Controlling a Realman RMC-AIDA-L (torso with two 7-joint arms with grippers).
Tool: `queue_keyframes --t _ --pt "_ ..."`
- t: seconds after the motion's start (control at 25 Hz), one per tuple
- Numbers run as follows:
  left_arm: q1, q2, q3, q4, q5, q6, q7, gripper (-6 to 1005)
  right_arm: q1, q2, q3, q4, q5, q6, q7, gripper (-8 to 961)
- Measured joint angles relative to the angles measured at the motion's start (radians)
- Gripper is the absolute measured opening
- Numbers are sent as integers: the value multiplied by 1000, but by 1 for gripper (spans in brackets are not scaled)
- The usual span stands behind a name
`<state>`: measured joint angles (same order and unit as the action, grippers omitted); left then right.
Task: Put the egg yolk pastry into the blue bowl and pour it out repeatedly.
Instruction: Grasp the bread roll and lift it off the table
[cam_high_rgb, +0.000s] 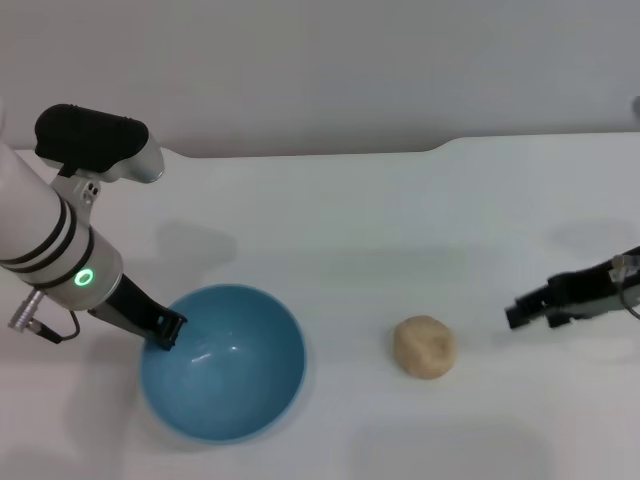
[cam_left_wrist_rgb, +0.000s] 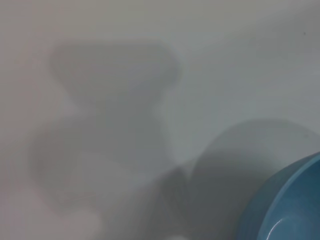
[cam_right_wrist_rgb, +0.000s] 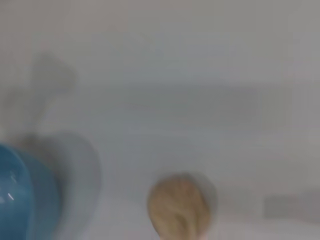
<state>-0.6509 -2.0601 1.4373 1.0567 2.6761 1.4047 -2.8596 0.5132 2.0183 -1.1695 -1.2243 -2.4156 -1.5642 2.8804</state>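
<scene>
**Pastry on the counter, bowl gripped at its rim**

The left end effector (cam_high_rgb: 163, 331) is clamped on the blue bowl (cam_high_rgb: 225, 372) at its left rim. The egg yolk pastry (cam_high_rgb: 424, 346) lies on the white counter (cam_high_rgb: 400, 220), between the bowl and the right end effector (cam_high_rgb: 517, 312); that one's fingers are partly apart.

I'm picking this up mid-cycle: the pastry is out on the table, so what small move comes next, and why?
Probably ease the right gripper toward the egg yolk pastry. It lies on the table, outside the empty blue bowl, and that gripper is nearest. The left gripper is at the bowl's rim.
</scene>
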Motion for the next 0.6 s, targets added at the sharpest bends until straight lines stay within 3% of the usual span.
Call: queue_keyframes --t 0.28,0.6 --pt "3 0 0 0 -2 0 4 -1 153 14 -4 37 -193 -142 29 549" --pt "5 0 0 0 -3 0 4 -2 198 29 -12 86 -210 -103 20 550"
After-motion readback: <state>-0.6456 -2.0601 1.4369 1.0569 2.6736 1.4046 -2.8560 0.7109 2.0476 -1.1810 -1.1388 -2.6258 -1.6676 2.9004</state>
